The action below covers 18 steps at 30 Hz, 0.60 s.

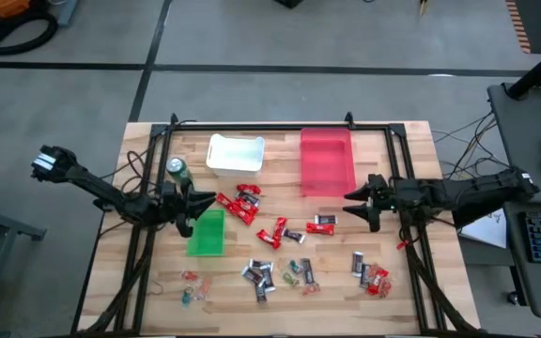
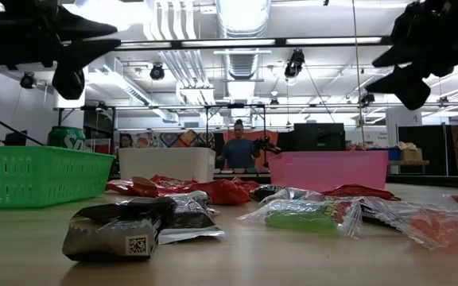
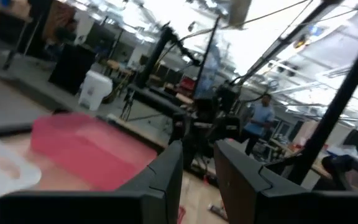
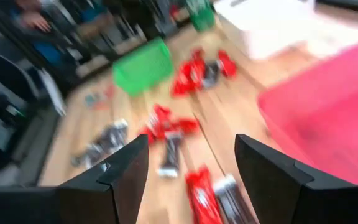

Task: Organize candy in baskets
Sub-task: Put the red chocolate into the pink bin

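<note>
Three baskets stand on the wooden table: a white one [image 1: 235,153] at the far middle, a red one [image 1: 327,161] to its right, and a green one [image 1: 207,232] nearer on the left. Wrapped candy lies loose between them and the near edge: red bars [image 1: 242,202], dark mini bars [image 1: 259,277], and small clear pieces [image 1: 191,286]. My left gripper [image 1: 198,200] hangs above the table just beyond the green basket, open by a narrow gap and holding nothing [image 3: 199,180]. My right gripper [image 1: 350,201] hangs beside the red basket's near end, partly open and holding nothing [image 4: 191,177].
A green drink can [image 1: 177,171] stands left of the white basket, close to my left gripper. A black frame [image 1: 280,128] runs along the table's far edge and down both sides. A person [image 2: 238,147] stands in the room beyond the table.
</note>
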Motion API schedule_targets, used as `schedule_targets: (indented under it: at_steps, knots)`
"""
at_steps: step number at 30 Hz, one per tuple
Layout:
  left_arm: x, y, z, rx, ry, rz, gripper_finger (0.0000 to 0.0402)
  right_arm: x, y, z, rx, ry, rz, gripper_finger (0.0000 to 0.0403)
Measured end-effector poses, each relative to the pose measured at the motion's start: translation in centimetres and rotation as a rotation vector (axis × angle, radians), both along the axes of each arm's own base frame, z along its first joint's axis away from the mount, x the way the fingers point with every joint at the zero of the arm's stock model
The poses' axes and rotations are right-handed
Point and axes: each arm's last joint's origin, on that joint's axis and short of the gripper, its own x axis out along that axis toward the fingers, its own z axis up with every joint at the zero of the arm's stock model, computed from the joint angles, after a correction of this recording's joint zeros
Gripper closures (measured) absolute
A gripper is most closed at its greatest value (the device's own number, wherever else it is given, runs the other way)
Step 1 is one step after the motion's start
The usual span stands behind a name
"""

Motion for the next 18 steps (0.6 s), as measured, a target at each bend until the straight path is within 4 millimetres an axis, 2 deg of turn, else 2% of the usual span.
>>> schedule_targets:
  at_steps: [4,8,18]
  knots:
    - [0.4,-0.2,-0.7,-0.059,0.027,-0.014,0.0324,0.5,0.1,0.8,-0.014,0.106,0.0,0.0174]
    - [1.1,-0.5,-0.6,-0.051,0.052,-0.013,0.0324,1.4,0.2,1.6,-0.024,0.128,0.004,0.0174]
    - [5.6,-2.5,1.7,0.172,0.171,0.015,0.0324,3.4,0.4,3.3,-0.027,0.145,0.005,0.0174]
